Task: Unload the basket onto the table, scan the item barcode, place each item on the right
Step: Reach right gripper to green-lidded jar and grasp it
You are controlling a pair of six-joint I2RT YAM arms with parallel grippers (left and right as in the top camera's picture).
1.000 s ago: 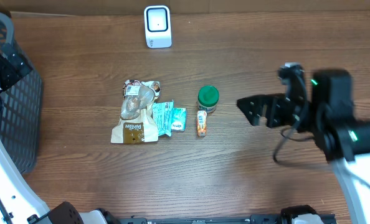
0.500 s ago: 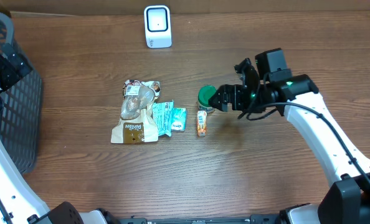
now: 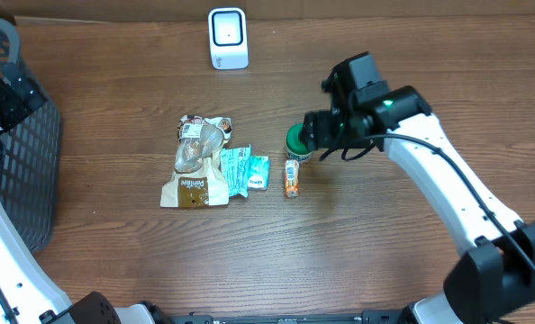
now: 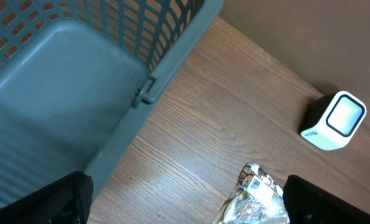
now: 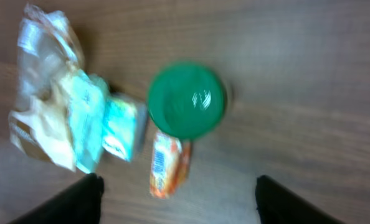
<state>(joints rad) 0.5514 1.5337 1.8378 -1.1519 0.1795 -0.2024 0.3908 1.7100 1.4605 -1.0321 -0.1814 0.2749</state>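
Two arms noted; we find the right gripper nearer, directly above the green-lidded jar, which stands upright mid-table beside the orange packet. Its fingers stand apart, gripping nothing. We find the left gripper wide open, over the basket.

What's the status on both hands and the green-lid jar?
Right hand open, over the green-lid jar, no grip visible. Left hand open, idle by the basket. Jar upright; orange packet lies against it. Scanner unobstructed.
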